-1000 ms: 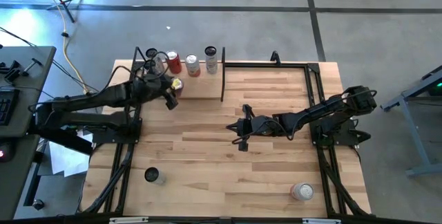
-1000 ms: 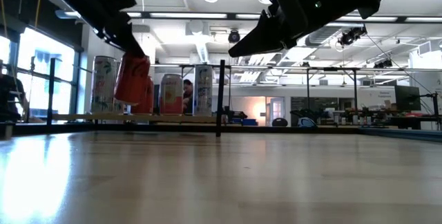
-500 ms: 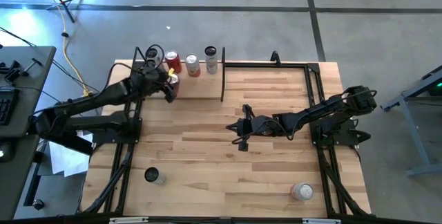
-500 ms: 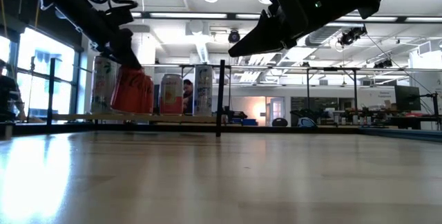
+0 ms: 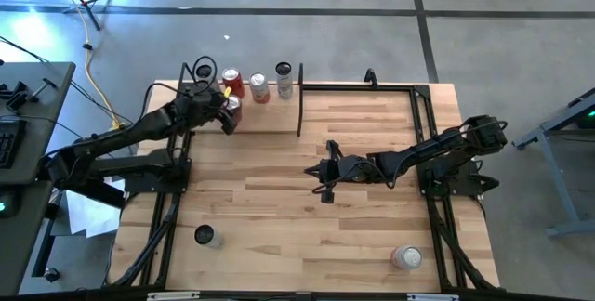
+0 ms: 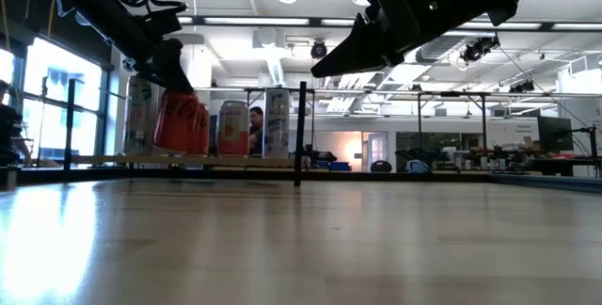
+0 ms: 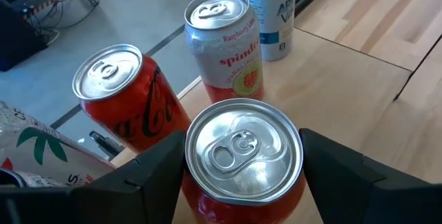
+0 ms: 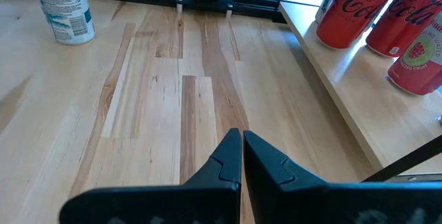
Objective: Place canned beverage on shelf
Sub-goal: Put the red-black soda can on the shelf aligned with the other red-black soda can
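Observation:
My left gripper (image 5: 227, 111) is shut on a red can (image 7: 242, 151) over the left part of the light-wood shelf (image 5: 270, 120); the can also shows in the low view (image 6: 181, 121). On the shelf behind it stand a red cola can (image 7: 121, 92), a pink-and-white can (image 7: 222, 44) and a tall white can (image 7: 271, 6), each on its base. My right gripper (image 5: 325, 178) is shut and empty above the table's middle; its own view shows the closed fingers (image 8: 242, 156). My left gripper pinches the red can's upper side wall (image 7: 190, 182), just under the rim, between its two fingers, one on each side. The fingers (image 7: 155, 175) come from above, slanting in from the table's left. The can is nearly upright, base close over the shelf board; I cannot tell whether it touches.
A tall can with a green palm print (image 7: 27, 148) stands at the shelf's left end. A can (image 5: 204, 236) stands near the table's front left and another (image 5: 406, 257) stands at the front right. Black metal frames (image 5: 299, 106) rise at the shelf's ends.
My left gripper has carried the red can toward the table's far edge, in over the shelf, and a little down. The can, tilted a second ago, now stands nearly upright close to the cola can.

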{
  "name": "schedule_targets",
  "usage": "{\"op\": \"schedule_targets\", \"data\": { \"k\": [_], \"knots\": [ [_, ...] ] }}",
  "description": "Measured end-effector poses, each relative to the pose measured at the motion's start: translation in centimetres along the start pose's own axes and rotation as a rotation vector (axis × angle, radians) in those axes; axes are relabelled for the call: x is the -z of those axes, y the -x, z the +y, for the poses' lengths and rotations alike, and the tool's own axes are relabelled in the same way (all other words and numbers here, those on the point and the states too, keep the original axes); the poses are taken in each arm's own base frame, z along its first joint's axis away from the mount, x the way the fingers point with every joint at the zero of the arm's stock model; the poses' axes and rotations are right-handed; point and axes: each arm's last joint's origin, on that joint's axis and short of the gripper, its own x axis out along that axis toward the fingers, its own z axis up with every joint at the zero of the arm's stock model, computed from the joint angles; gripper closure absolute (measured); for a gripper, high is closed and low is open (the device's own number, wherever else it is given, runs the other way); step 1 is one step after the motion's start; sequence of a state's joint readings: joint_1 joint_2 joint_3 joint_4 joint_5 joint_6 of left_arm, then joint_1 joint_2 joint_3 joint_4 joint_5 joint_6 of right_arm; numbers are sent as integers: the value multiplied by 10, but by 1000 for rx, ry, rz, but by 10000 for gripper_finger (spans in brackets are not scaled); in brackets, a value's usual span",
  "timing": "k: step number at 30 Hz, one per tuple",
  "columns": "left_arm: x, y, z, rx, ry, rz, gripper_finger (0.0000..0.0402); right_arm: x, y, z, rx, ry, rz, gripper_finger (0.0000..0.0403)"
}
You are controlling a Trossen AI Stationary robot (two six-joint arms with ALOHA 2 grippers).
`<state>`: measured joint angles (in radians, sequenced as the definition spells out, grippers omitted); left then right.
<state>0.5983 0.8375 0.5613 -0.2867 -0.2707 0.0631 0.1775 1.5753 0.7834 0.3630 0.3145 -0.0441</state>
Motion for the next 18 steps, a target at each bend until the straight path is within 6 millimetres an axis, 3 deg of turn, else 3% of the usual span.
{"op": "schedule_targets", "data": {
  "k": [10,18],
  "knots": [
    [0,0,0,-1,-12,-1,148,0,0,0,0,0,0,403],
    [-2,0,1,-19,-16,-14,112,0,0,0,0,0,0,403]
  ]
}}
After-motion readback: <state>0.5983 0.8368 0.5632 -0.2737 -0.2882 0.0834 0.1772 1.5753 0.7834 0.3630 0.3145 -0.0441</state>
